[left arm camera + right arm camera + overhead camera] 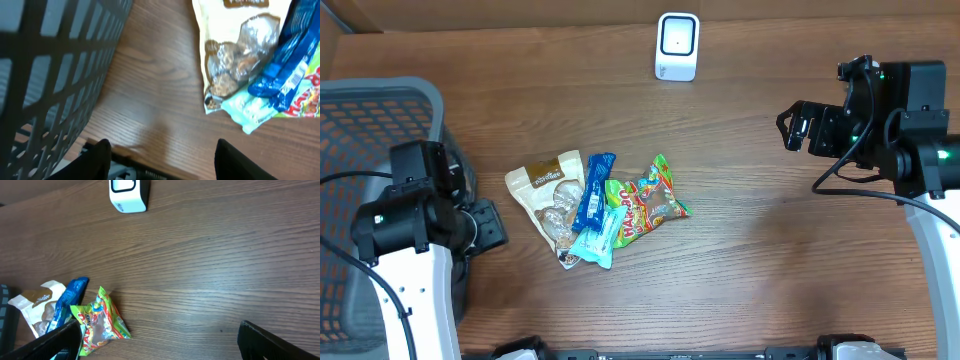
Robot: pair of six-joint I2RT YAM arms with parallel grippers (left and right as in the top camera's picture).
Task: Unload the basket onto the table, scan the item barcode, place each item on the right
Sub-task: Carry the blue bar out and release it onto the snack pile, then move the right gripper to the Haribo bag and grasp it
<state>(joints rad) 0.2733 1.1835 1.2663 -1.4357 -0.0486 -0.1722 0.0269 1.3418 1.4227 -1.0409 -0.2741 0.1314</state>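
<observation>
Here, four snack packets lie heaped on the wooden tabletop [770, 260], well in front of the white scanner [677, 45]: a cream pouch [548, 200], a blue wrapper [593, 192], a pale teal packet [598, 238] and a green gummy bag [655, 205]. The left wrist view shows the pouch's clear window and the brown pieces inside; it misses the scanner, which both other views catch. The left gripper [162, 147] and right gripper [159, 330] hold their fingers apart, gripping nothing.

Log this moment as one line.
left hand: open, empty | right hand: open, empty | snack packs: piled together | scanner: untouched
</observation>
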